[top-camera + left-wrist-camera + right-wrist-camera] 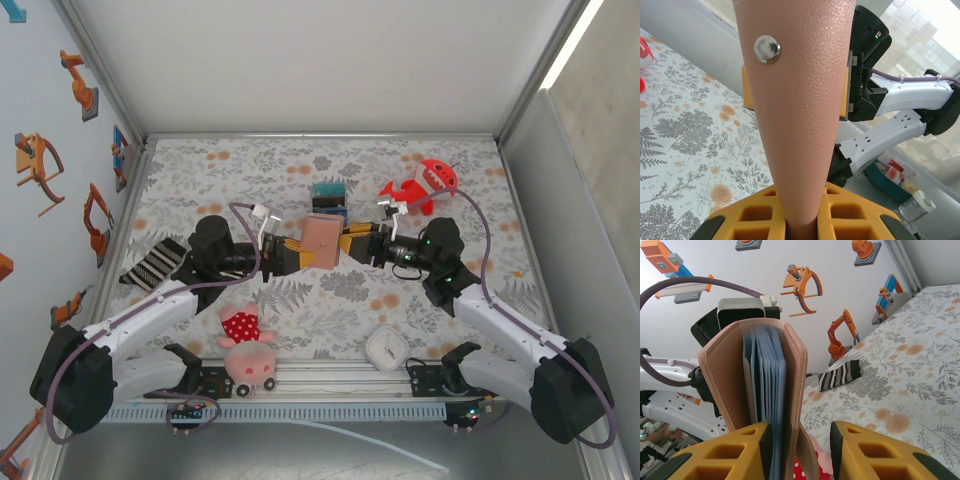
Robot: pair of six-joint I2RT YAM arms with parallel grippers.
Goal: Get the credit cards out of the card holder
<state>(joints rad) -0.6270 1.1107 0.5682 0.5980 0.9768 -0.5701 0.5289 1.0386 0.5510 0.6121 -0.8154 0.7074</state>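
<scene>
The card holder (800, 100) stands pinched in the left claw (801, 222), above the surface (330, 300). The right claw (797, 450) straddles one flap, jaws apart. Closing there may grab leather instead of cards.

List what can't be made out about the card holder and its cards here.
- Whether credit cards are inside: in the right wrist view, the blue-grey pocket edges of the card holder hide them.
- Pocket contents, top external view: the holder is too small to read.
- Holder's lower end, left wrist view: hidden between the fingers of the left hand and cut by the bottom edge.
</scene>
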